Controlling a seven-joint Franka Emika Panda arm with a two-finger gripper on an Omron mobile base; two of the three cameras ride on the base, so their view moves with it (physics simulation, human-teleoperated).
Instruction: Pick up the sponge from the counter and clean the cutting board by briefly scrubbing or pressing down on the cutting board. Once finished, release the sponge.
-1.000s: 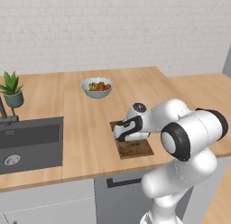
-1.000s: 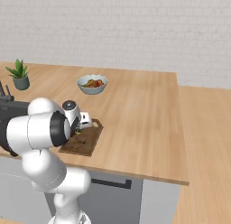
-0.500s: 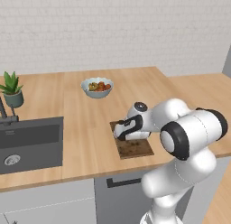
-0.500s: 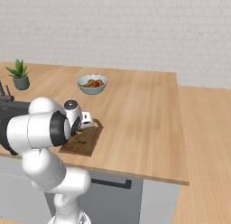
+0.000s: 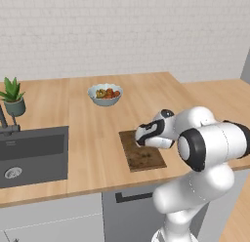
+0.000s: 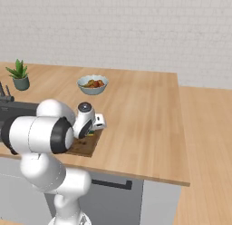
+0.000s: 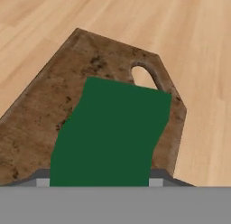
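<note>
— Sponge [image 7: 110, 135] sits right in the gripper [image 5: 142, 137], green face showing, and below it lies the cutting board [image 7: 54, 105]. From the hand view it hangs over the board's slotted end.

— Touching the wood, or just above?

— I cannot tell. It covers the spot where contact would be. My guess is that the next move is straight down, since the board lies directly under the sponge.

— Which way does the board run?

— Its long axis goes near to far on the desk [image 5: 88, 138], close to the front edge. The gripper comes in from the right over the far half.

— Jaws clamped, then?

— Clamped on the sponge, as I judge it; the fingertips show on either side of the green block. In the right base view the arm's own bulk hides most of the board [image 6: 86, 147], and only a green sliver of sponge [image 6: 92, 132] peeks out.
</note>
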